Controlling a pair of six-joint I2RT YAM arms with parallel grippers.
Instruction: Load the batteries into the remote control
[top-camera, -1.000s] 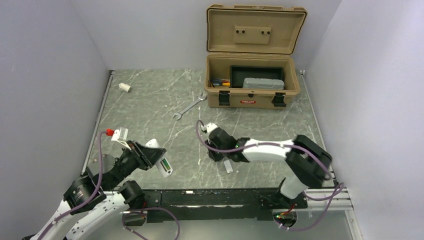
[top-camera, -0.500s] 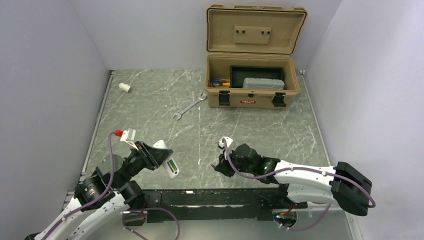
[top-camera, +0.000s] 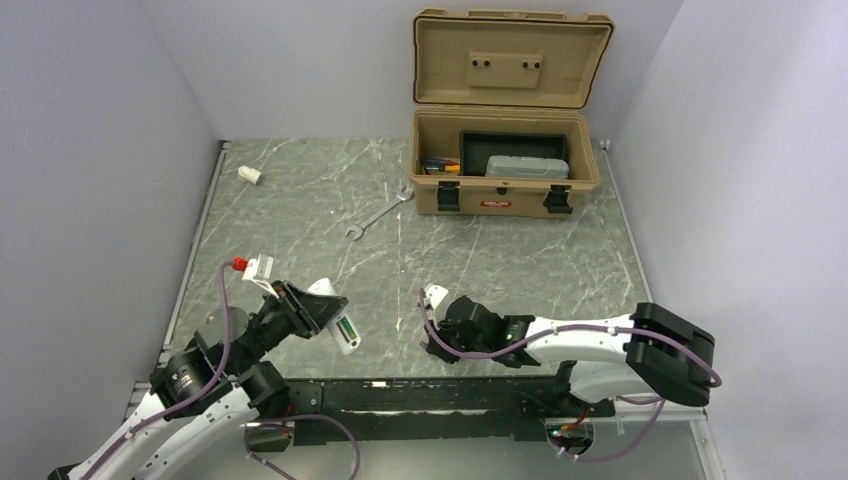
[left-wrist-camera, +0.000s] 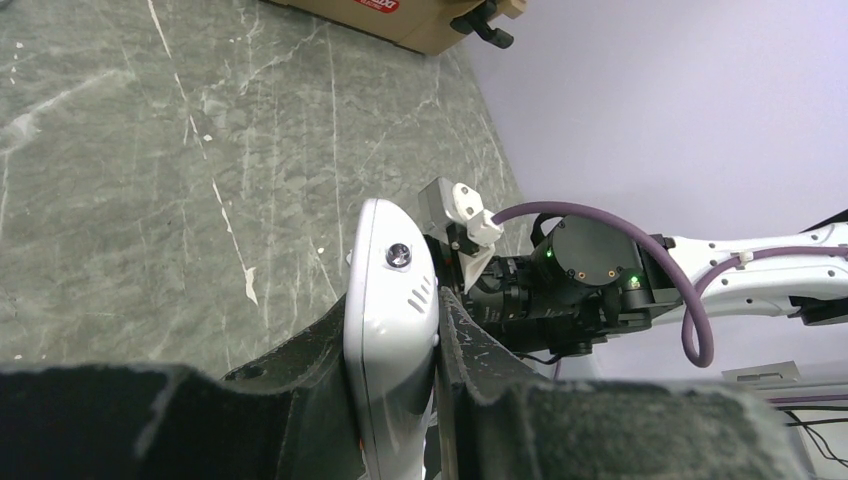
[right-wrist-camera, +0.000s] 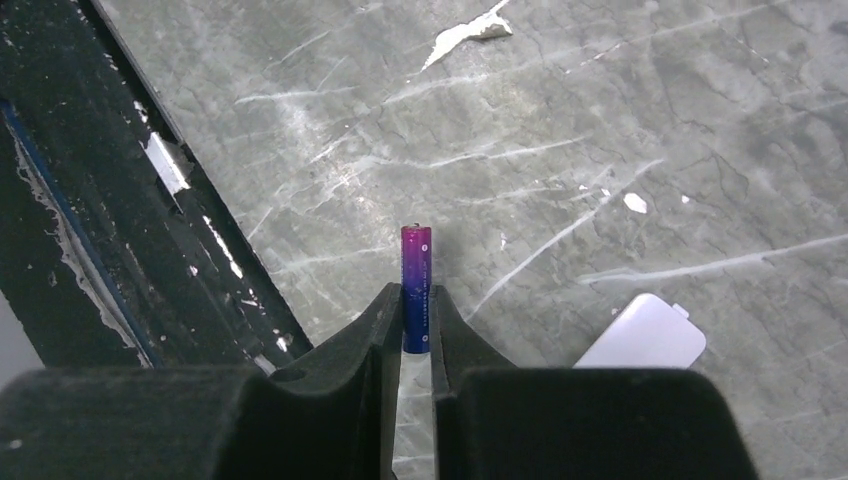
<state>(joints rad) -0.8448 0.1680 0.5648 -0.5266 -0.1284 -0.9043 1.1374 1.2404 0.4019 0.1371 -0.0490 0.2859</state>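
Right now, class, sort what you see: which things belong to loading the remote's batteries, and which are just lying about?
Job in hand:
remote, held in the left pincer
battery, held in the right pincer
loose white cover, likely the remote's

Lying about:
wrench
white cylinder
toolbox with its grey case

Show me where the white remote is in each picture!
Top external: lower left, the remote sticks out of the left gripper.
Left wrist: bottom middle, the remote stands between the jaws.
Right wrist: not in it; the right gripper holds a battery.
Shared landmark: the grey marbled table, under everything in all three.
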